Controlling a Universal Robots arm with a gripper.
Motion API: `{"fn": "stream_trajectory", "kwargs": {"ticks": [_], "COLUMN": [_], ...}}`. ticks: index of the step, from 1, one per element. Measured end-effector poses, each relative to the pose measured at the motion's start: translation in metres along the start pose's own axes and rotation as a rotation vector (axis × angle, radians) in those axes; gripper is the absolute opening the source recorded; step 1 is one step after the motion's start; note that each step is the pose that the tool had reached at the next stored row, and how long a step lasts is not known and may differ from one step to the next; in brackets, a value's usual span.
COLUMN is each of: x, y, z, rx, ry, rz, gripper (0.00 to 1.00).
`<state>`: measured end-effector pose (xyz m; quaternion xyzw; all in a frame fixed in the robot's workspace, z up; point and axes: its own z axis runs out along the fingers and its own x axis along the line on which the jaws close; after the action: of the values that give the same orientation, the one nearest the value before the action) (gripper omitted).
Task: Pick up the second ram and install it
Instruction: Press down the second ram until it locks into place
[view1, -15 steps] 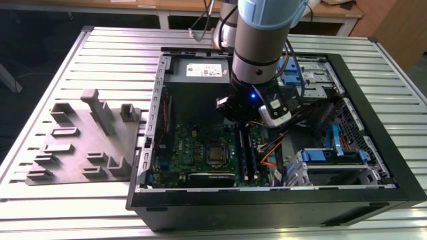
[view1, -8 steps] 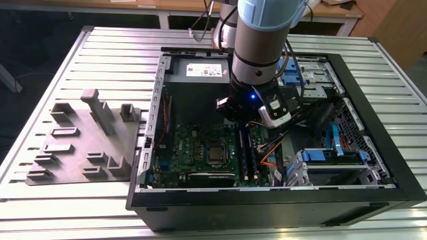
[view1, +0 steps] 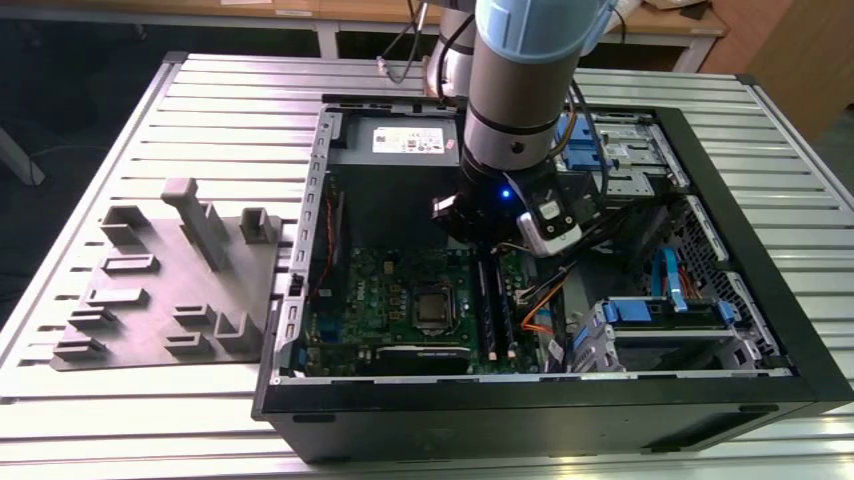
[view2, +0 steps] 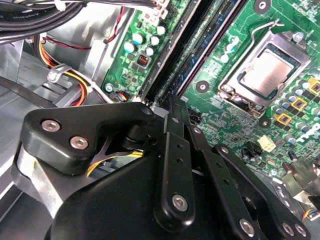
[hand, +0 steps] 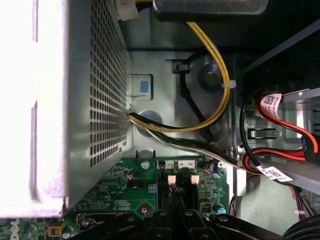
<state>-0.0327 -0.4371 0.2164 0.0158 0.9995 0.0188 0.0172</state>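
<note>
Low, end effector (view2: 172, 107) over green motherboard (view2: 235, 45)

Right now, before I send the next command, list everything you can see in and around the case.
Computer case: one, black, open, on the slatted table.
Slatted table: one, silver, under the case.
Motherboard: one, green, on the case floor.
Processor socket: one, silver, on the motherboard.
Memory slots: long, black, beside the socket, below the claw.
Power supply: one, grey, perforated, inside the case.
Parts fixture: one, grey, on the table at the exterior view's left.
Drive bracket: blue, at the exterior view's right.
Arm: one, grey, reaching into the case.
Claw: black, down at the memory slots.
</note>
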Motion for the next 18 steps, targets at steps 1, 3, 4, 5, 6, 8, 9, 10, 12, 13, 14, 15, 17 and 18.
{"fn": "stream_trajectory", "kwargs": {"ticks": [1,3,4,5,6,8,9,10,12,13,14,15,17,18], "x": [0.0000,-0.0001,-0.0001,-0.0002,-0.0003,-0.0004,-0.0005,-0.0005,-0.0007,-0.0008,-0.0009,-0.0009,-0.0010,-0.0010], "y": [0.0000,0.0001,0.0002,0.0004,0.0005,0.0005,0.0005,0.0006,0.0007,0.0008,0.0009,0.0009,0.0009,0.0009], "z": [0.0001,-0.0002,-0.0011,-0.0025,-0.0047,-0.0092,-0.0112,-0.0131,-0.0167,-0.0186,-0.0204,-0.0215,-0.0215,-0.0215], "rx": [-0.0003,-0.0009,-0.0020,-0.0030,-0.0020,-0.0012,-0.0010,-0.0009,-0.0010,-0.0009,-0.0009,-0.0008,-0.0011,-0.0011], "ry": [-0.0001,-0.0003,-0.0007,-0.0010,-0.0006,-0.0003,-0.0003,-0.0002,-0.0003,-0.0003,-0.0003,-0.0002,-0.0003,-0.0003], "rz": [0.000,0.000,0.000,0.000,0.000,0.000,0.000,0.000,0.000,0.000,0.000,0.000,0.000,0.000], "gripper": [0.07,0.07,0.07,0.07,0.07,0.07,0.07,0.07,0.07,0.07,0.07,0.07,0.07,0.07]}}
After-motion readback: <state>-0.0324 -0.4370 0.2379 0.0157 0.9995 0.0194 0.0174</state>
